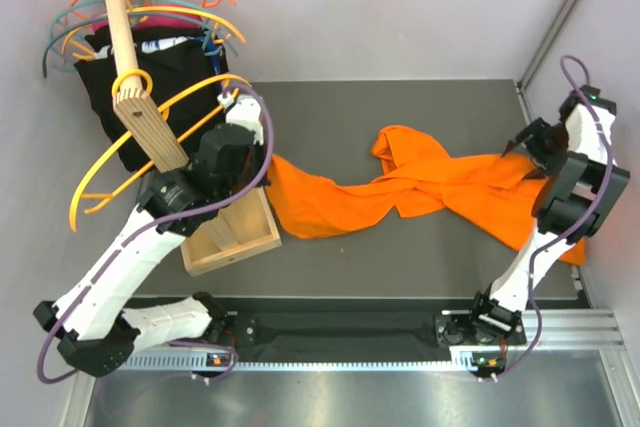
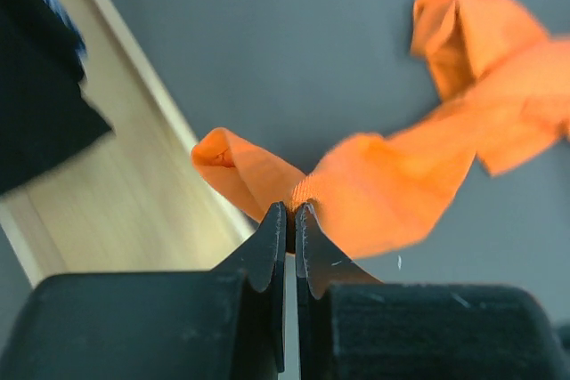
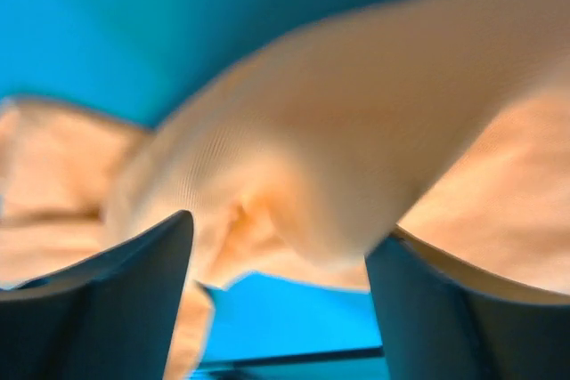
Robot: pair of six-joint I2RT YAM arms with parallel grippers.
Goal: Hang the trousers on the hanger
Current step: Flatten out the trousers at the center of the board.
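At the bottom of the top view we see both arm bases at the near edge of the table (image 1: 350, 107). In the left wrist view, the left gripper (image 2: 289, 215) has its fingers pressed together on a folded edge of the trousers (image 2: 383, 193), just beside the pale wooden stand base (image 2: 116, 193). The right wrist view is blurred and off in colour. There the right gripper (image 3: 280, 233) holds its fingers wide apart, and a fold of cloth lies between them unpinched. From above, the trousers run as a twisted band across mid-frame, from the stand base to the right edge. Farther back, at upper left, the hanger (image 1: 75, 209) hangs by its ring on the tilted wooden pole (image 1: 120, 17). It is in front of black garments (image 1: 105, 97), and the trousers are not on it.
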